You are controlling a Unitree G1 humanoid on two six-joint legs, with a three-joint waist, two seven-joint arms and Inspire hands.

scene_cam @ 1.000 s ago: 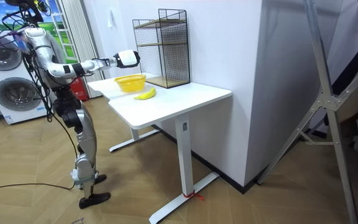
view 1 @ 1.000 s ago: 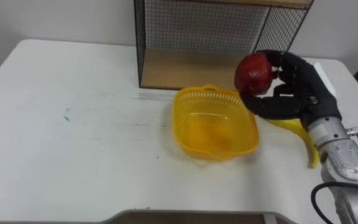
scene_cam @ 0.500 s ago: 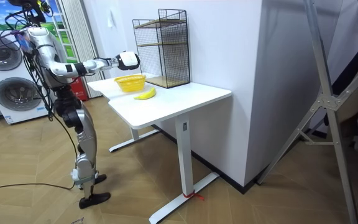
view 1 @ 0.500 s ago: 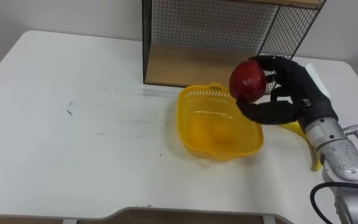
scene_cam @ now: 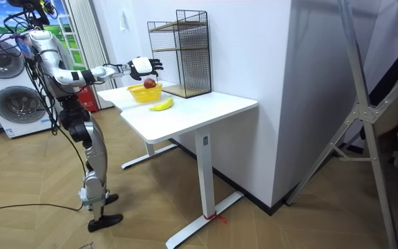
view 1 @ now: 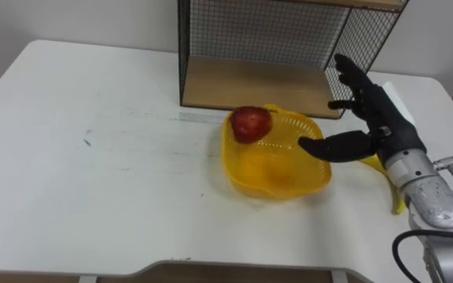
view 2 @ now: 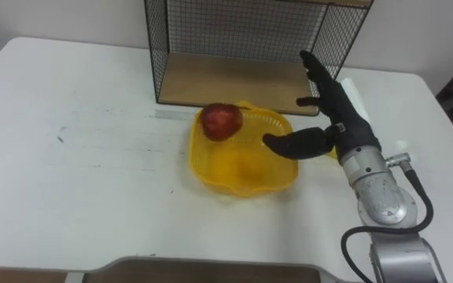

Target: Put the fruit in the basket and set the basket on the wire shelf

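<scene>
Right hand [view 1: 377, 118] hung just over the right rim of the basket, fingers spread wide and thumb stuck out toward the middle, holding nothing at all. Going across from the left: that side of the white table [view 1: 93, 173] had nothing the task needs. The red apple [view 1: 251, 123] sat at the back-left corner of the yellow basket [view 1: 242, 177]. I honestly couldn't tell whether it had settled inside or was propped against the rim there, since the mesh wall blocks the view of its underside. Behind the basket stood the wire shelf [view 1: 289, 31], its wooden bottom board [view 1: 242, 82] free and the basket's back edge close to it. The top of the shelf was cut off by the frame. Over on the right lay the banana [view 1: 395, 200] on the table, just beside the basket, and most of it was hidden under the hand and wrist, so only yellow bits poked out. So I'd say the fruit-loading step was about half done: apple in or nearly in, banana not yet. My guess for the next move is pulling the hand back and down to the right, closing round the banana and dropping it in. After that comes gripping the basket and sliding it onto that board.
</scene>
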